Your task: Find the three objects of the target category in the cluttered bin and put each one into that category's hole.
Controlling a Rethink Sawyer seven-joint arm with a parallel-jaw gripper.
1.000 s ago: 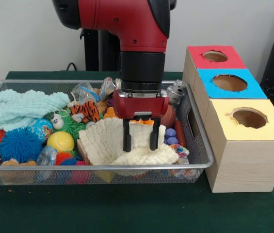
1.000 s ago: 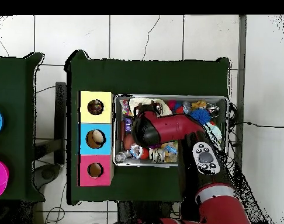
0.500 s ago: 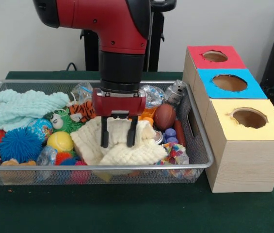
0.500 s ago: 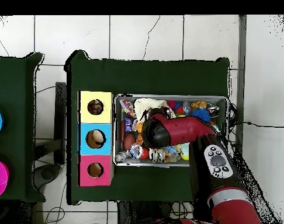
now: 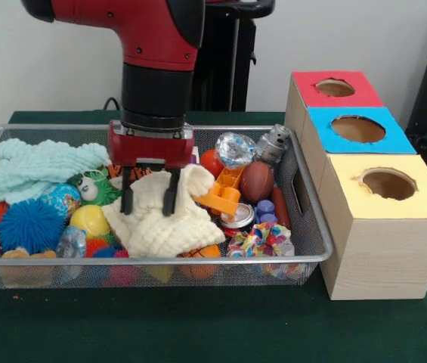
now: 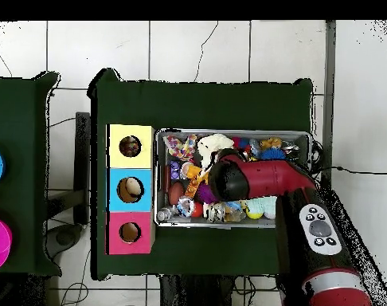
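Observation:
My gripper (image 5: 150,195) hangs over the left middle of the wire mesh bin (image 5: 198,262) and is open around the plain cream muslin cloth (image 5: 160,223), which bunches between and below the fingers. One printed fabric bundle (image 5: 258,240) with red, blue, yellow and green patches lies uncovered at the bin's front right; it also shows in the overhead view (image 6: 179,147). No other bundles show. The yellow-faced hole (image 5: 388,183) is in the nearest box on the right. In the overhead view the arm (image 6: 256,179) hides the gripper.
A mint-green cloth (image 5: 39,166), a blue spiky ball (image 5: 30,225) and a yellow ball (image 5: 92,221) fill the bin's left. An orange toy (image 5: 224,193) and a brown football (image 5: 257,180) lie right of the gripper. The blue-faced hole (image 5: 358,128) and the red-faced hole (image 5: 335,88) are behind the yellow one.
The gripper has moved left across the bin, dragging the cream cloth with it. That has uncovered the printed bundle, the orange toy and the football.

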